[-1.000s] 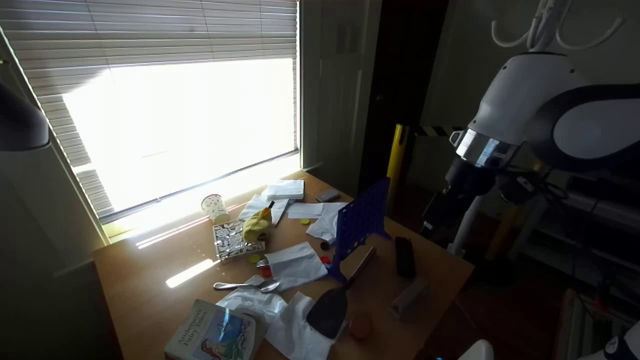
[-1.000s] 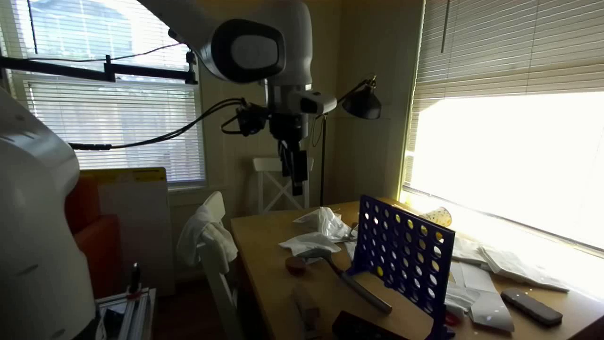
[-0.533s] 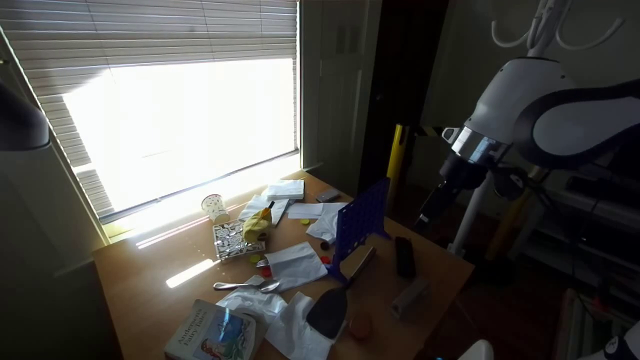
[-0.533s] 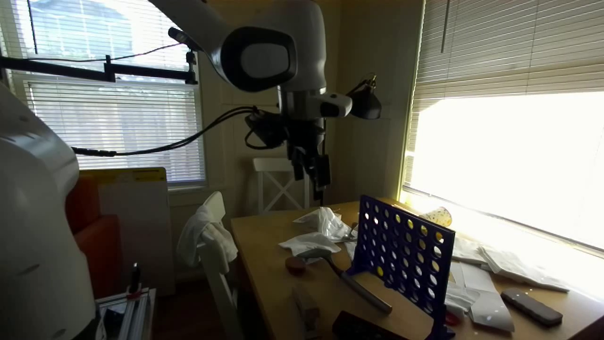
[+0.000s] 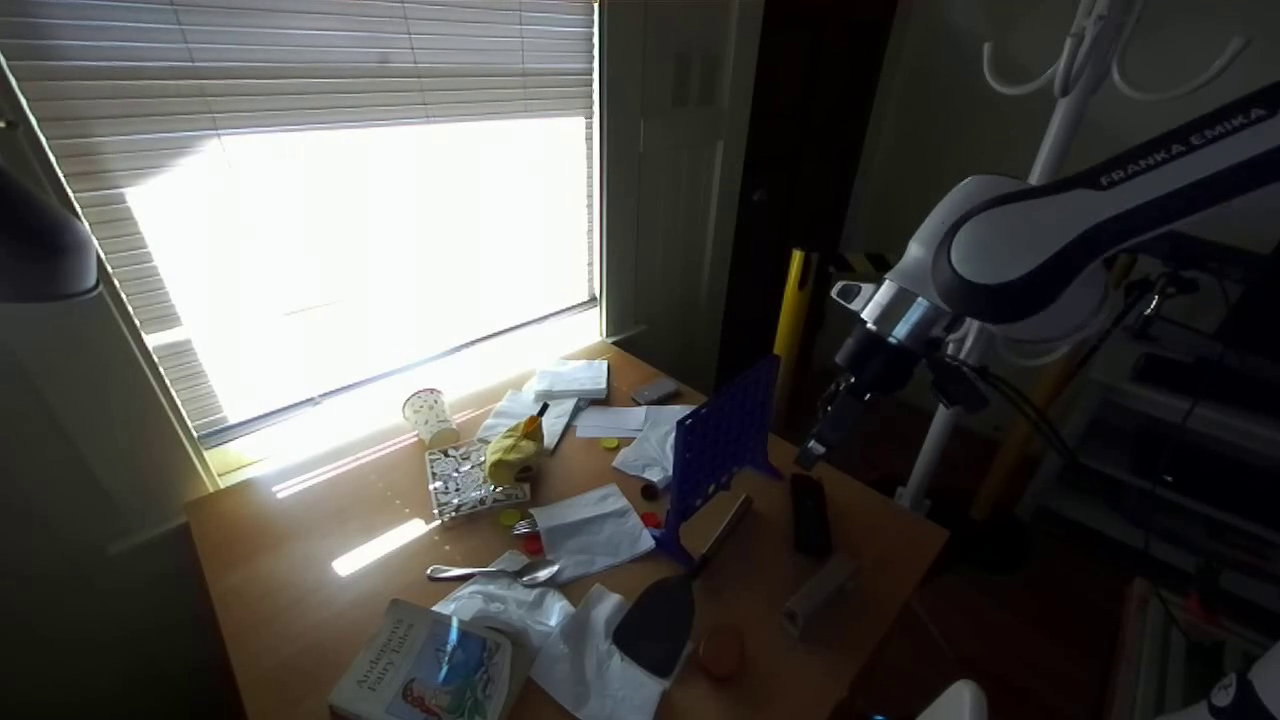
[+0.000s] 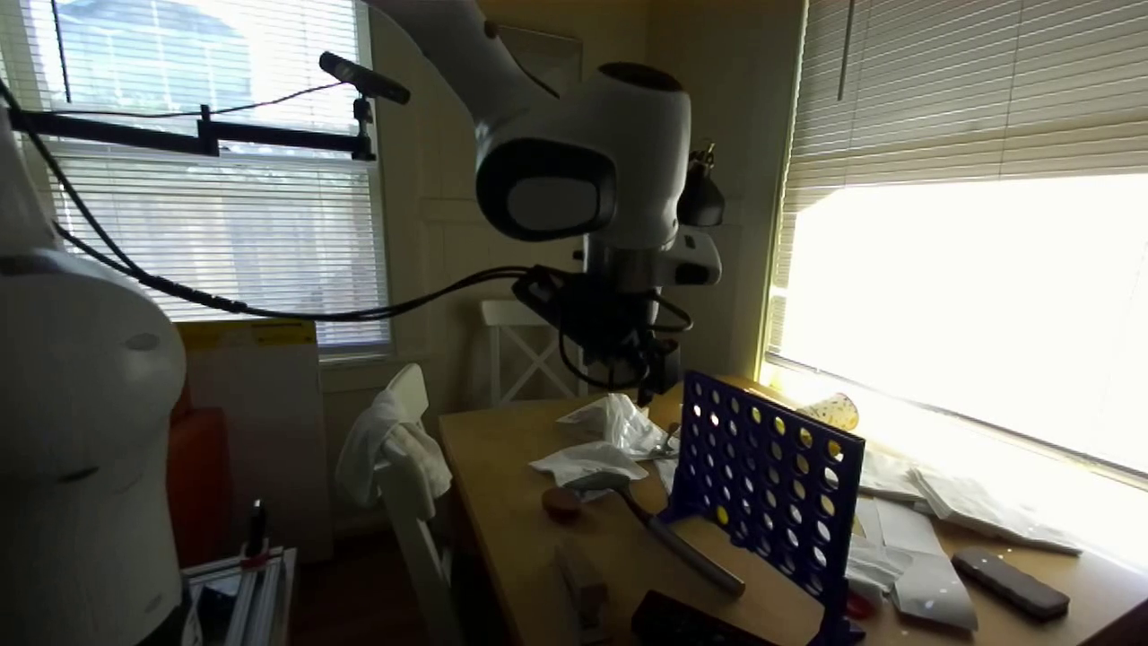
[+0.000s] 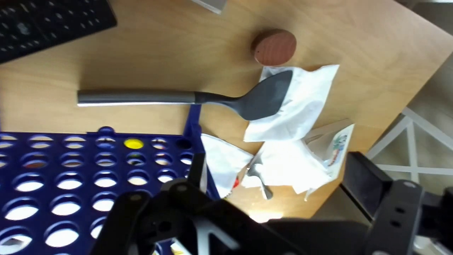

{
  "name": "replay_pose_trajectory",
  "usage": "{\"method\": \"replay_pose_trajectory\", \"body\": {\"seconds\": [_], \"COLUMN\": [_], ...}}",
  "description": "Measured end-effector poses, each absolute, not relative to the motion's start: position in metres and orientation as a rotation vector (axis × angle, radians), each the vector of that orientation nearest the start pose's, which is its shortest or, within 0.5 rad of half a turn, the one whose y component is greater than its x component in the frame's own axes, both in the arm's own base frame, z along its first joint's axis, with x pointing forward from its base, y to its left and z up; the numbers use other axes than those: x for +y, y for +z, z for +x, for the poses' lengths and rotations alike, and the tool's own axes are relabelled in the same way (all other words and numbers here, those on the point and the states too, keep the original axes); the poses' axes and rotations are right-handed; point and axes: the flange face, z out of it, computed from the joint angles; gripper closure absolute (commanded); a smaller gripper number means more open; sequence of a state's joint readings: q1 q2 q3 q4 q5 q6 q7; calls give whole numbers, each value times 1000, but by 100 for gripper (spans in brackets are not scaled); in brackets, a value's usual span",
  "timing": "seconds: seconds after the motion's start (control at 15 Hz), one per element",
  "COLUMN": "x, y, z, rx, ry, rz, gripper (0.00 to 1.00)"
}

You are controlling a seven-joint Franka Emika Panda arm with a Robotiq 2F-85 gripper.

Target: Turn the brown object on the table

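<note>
The brown object, a round reddish-brown wooden piece, lies on the table (image 5: 285,575) in both exterior views: near the spatula's head and the white papers. It is in the wrist view. A flat oblong grey-brown slab also lies on the table; it shows in both exterior views (image 5: 721,653) (image 6: 561,504). My gripper (image 7: 283,177) is open and empty. It hangs above the table, in an exterior view (image 5: 812,457) to the right of the blue upright grid and apart from both brown things.
The tall blue grid (image 6: 762,484) stands close to my gripper. A grey spatula (image 7: 265,97), a black remote (image 5: 810,515) and a grey box (image 5: 820,595) lie near it. Papers (image 5: 590,540), a book (image 5: 430,665), a cup (image 5: 431,417) and a yellow item (image 5: 515,452) are farther off.
The arm has swung over the table and come lower. My gripper has moved down and closer to the blue grid. The things on the table have not moved.
</note>
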State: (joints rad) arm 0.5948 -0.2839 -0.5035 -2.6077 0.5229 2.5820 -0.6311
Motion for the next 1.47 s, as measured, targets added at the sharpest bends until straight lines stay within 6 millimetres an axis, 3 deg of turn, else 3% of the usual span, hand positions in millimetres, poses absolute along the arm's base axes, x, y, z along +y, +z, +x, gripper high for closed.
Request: {"method": "replay_pose_trajectory", "body": {"seconds": [0.2, 0.4, 0.93, 1.13, 1.47], "x": [46, 44, 42, 14, -37], "y": [343, 332, 334, 308, 242], "z": [446, 454, 456, 448, 431], "rx": [-449, -452, -398, -288, -173], "ry": [-386, -358, -351, -306, -172], "rz": [-2529, -2487, -2460, -2354, -2261], "gripper": [0, 0, 0, 0, 0]}}
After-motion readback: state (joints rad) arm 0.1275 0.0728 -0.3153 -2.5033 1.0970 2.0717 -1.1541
